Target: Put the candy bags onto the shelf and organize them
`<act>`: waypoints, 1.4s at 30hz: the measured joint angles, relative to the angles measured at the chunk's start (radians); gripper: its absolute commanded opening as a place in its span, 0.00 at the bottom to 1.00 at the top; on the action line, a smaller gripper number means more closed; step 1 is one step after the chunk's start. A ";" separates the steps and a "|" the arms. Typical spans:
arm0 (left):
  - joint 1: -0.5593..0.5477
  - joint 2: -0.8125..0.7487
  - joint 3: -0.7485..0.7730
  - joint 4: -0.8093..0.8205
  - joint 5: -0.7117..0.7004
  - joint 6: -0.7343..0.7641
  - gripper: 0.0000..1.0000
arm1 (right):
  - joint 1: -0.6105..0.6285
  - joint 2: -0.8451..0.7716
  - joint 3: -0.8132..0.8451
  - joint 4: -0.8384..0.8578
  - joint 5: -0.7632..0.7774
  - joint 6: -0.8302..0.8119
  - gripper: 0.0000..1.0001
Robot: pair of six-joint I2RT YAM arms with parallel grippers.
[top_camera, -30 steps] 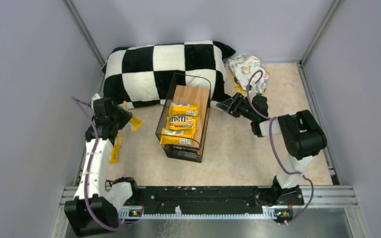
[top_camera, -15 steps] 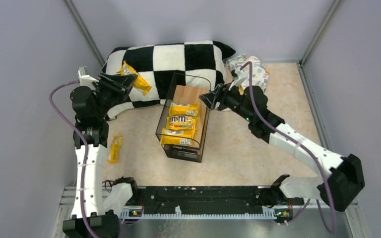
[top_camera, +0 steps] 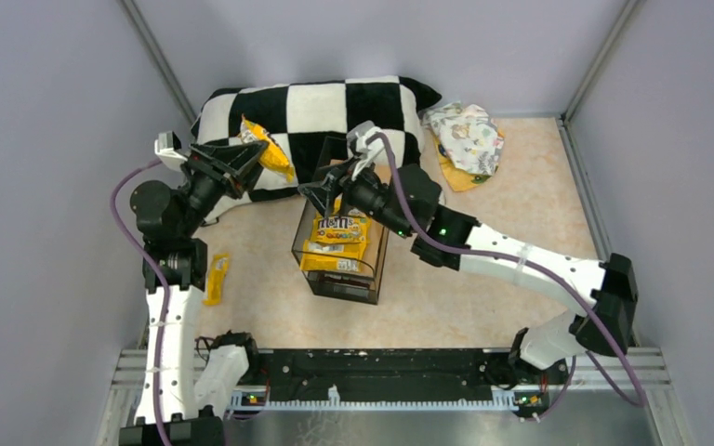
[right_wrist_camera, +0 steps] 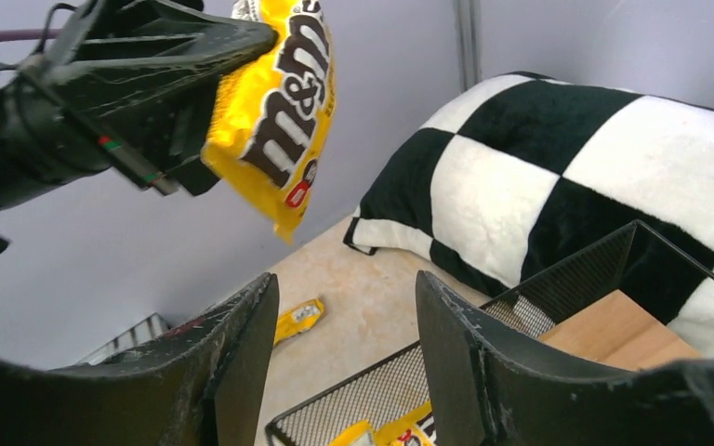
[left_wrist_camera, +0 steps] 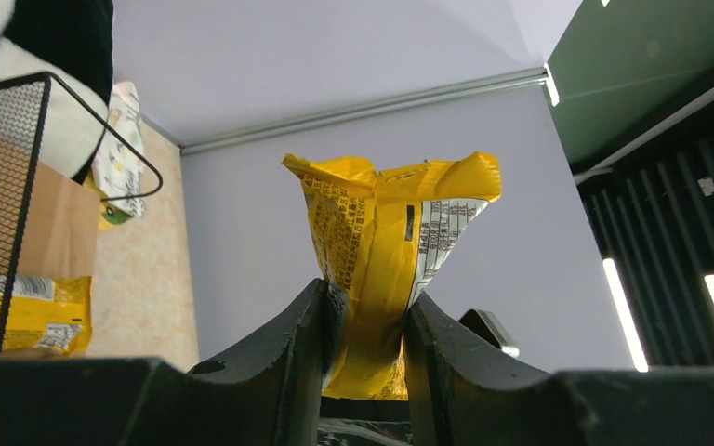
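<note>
A shiny yellow M&M's candy bag [top_camera: 271,154] sits crumpled in the upper left of the top view, in front of the black-and-white checkered pillow [top_camera: 316,107]. The left jaws pinch the middle of it tight. Three more yellow candy bags [top_camera: 337,237] lie in a row on the black wire shelf [top_camera: 346,284] in the middle. Another yellow bag [top_camera: 215,279] lies on the tabletop [top_camera: 483,307] at the left. The right jaws are open and hold nothing.

A big black-and-white checkered pillow [top_camera: 316,107] is lying along the far side of the beige surface [top_camera: 465,288], close to the back wall [top_camera: 381,42]. Just beside its right end, a crumpled white cloth [top_camera: 466,135] with cartoon print is resting in the far right corner, and its yellow edge is showing at the near side.
</note>
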 measured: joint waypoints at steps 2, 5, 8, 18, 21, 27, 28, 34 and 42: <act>-0.011 -0.003 -0.020 0.023 0.013 -0.032 0.40 | 0.000 0.043 0.013 0.008 0.010 -0.005 0.49; -0.023 -0.001 -0.063 0.041 0.029 -0.075 0.39 | 0.004 0.090 0.030 0.026 0.020 -0.007 0.48; -0.028 0.006 -0.092 0.059 0.039 -0.110 0.39 | 0.019 0.109 0.034 0.051 0.036 -0.018 0.46; -0.035 0.018 -0.119 0.122 0.056 -0.173 0.37 | 0.067 0.110 0.030 0.129 0.085 -0.042 0.47; -0.035 0.023 -0.120 0.130 0.059 -0.177 0.36 | 0.080 0.104 0.013 0.146 0.107 -0.050 0.48; -0.039 0.028 -0.133 0.134 0.061 -0.180 0.36 | 0.114 0.097 0.003 0.163 0.142 -0.082 0.45; -0.039 0.029 -0.135 0.134 0.062 -0.180 0.36 | 0.118 0.097 0.003 0.165 0.154 -0.086 0.43; -0.040 0.032 -0.135 0.135 0.063 -0.181 0.36 | 0.122 0.103 0.003 0.182 0.251 -0.103 0.28; -0.042 0.039 -0.135 0.135 0.061 -0.185 0.36 | 0.122 0.142 0.021 0.244 0.298 -0.119 0.34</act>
